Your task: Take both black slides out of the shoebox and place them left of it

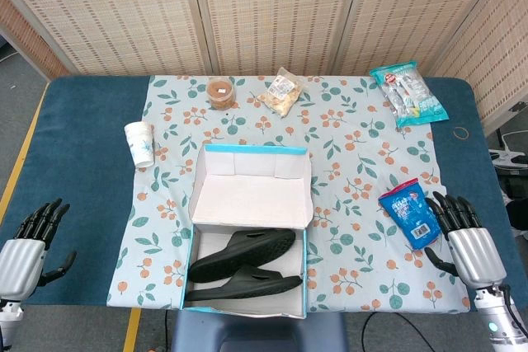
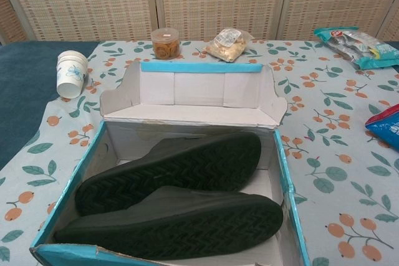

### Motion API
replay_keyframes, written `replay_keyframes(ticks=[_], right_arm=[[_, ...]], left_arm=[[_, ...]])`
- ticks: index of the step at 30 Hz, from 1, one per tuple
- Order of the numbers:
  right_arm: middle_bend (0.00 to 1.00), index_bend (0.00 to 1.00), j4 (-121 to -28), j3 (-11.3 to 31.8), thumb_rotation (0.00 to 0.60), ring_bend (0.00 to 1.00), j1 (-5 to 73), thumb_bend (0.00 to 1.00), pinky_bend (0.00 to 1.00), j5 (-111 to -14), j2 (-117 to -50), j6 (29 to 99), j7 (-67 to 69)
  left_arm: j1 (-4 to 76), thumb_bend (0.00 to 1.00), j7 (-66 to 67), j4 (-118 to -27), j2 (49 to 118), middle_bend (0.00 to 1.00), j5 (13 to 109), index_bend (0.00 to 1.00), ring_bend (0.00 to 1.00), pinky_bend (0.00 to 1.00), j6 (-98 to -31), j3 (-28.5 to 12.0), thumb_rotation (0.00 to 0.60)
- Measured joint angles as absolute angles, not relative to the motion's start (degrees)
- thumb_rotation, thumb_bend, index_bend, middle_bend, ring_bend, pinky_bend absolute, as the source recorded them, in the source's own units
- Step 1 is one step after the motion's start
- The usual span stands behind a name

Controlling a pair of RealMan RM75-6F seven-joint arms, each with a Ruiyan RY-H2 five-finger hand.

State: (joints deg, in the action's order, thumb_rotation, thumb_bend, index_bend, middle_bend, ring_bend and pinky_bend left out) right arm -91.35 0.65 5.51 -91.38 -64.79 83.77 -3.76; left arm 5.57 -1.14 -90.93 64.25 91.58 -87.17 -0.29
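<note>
Both black slides [image 2: 181,197] lie on their sides in the shoebox [image 1: 307,274]. Left hand [image 1: 29,245] at eight o'clock and right hand [image 1: 466,241] at four wait, fingers spread, empty. They look light and rubbery; pinch the sole edge.

The bench [image 1: 82,171] has a dark blue top, and a light cloth [image 1: 363,204] with an orange berry and leaf pattern covers its middle part. On the cloth stands an open shoebox [image 1: 247,228] with blue edges, a stack of paper cups [image 1: 139,143] left of it, a small round jar [image 1: 219,92] and a clear snack bag [image 1: 280,93] behind it. A blue packet [image 1: 412,212] lies right of the box, a green packet [image 1: 408,92] at the far right corner.
</note>
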Motion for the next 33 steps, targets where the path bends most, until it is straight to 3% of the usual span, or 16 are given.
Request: replay_keyframes(ticks=[4, 10, 14, 20, 26, 33], right_arm=[[0.00, 0.00, -91.4, 0.5, 0.600, 0.00, 5.4, 0.19, 0.00, -91.9, -64.6, 84.2, -3.5], [0.00, 0.00, -91.8, 0.1, 0.600, 0.00, 5.2, 0.19, 0.00, -93.0, -64.3, 84.8, -3.1], [0.00, 0.00, -91.9, -0.4, 0.600, 0.00, 5.1, 0.19, 0.00, -94.2, -63.9, 85.4, -2.2], [0.00, 0.00, -92.2, -1.3, 0.600, 0.00, 4.6, 0.19, 0.00, -96.0, -62.6, 86.6, 0.3], [0.00, 0.00, -92.1, -1.8, 0.600, 0.00, 3.9, 0.19, 0.00, -97.9, -61.5, 89.2, 3.3], [0.00, 0.00, -91.7, -1.8, 0.600, 0.00, 3.3, 0.19, 0.00, -97.8, -60.7, 90.3, 4.9]], left_arm=[[5.6, 0.37, -1.7, -90.5, 64.6, 0.00, 93.6, 0.02, 0.00, 0.16, -88.3, 0.0, 0.600], [6.7, 0.37, -5.1, -90.7, 65.1, 0.02, 101.1, 0.05, 0.04, 0.25, -89.5, 2.0, 0.600], [9.0, 0.37, -6.3, -96.1, 63.2, 0.10, 106.5, 0.11, 0.09, 0.32, -87.2, 4.0, 0.600], [13.6, 0.37, -7.8, -109.5, 60.4, 0.15, 107.9, 0.16, 0.11, 0.32, -78.7, 6.1, 0.600], [18.7, 0.36, -3.3, -117.9, 60.8, 0.16, 101.2, 0.18, 0.13, 0.33, -66.8, 4.9, 0.600], [22.7, 0.37, 11.2, -119.8, 67.3, 0.19, 88.1, 0.18, 0.15, 0.33, -60.8, 0.7, 0.600]])
